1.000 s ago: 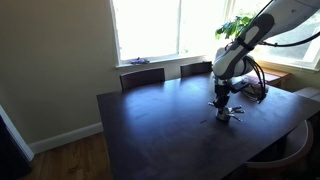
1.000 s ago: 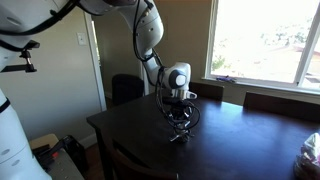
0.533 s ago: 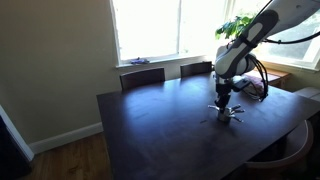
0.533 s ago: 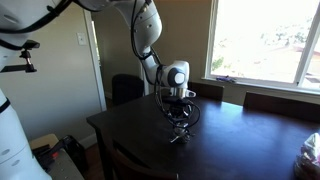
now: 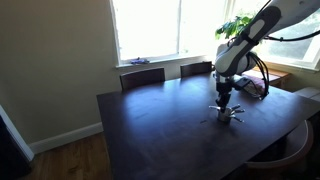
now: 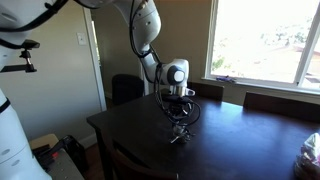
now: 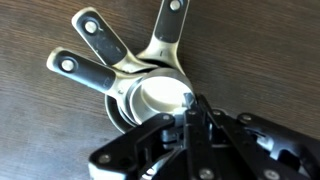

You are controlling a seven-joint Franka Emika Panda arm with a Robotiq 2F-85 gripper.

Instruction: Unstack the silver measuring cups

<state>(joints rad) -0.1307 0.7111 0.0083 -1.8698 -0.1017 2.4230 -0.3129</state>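
The silver measuring cups (image 7: 150, 95) sit nested on the dark table, their three dark-backed handles (image 7: 95, 35) fanned out up and to the left in the wrist view. They show as a tiny shiny spot under the arm in both exterior views (image 5: 229, 115) (image 6: 179, 136). My gripper (image 7: 190, 103) comes in from the bottom of the wrist view, pointing straight down. Its jaws are closed together on the near rim of the top cup. It also shows in both exterior views (image 5: 223, 106) (image 6: 180, 126). The stack rests on the table.
The dark wooden table (image 5: 150, 130) has two chairs (image 5: 142, 77) at its window side. A potted plant (image 5: 235, 28) and a pinkish object (image 5: 252, 90) with cables lie behind the arm. A pale object (image 6: 312, 150) sits at a table corner.
The wrist has shifted up very slightly over the cups. The cups have not visibly moved.
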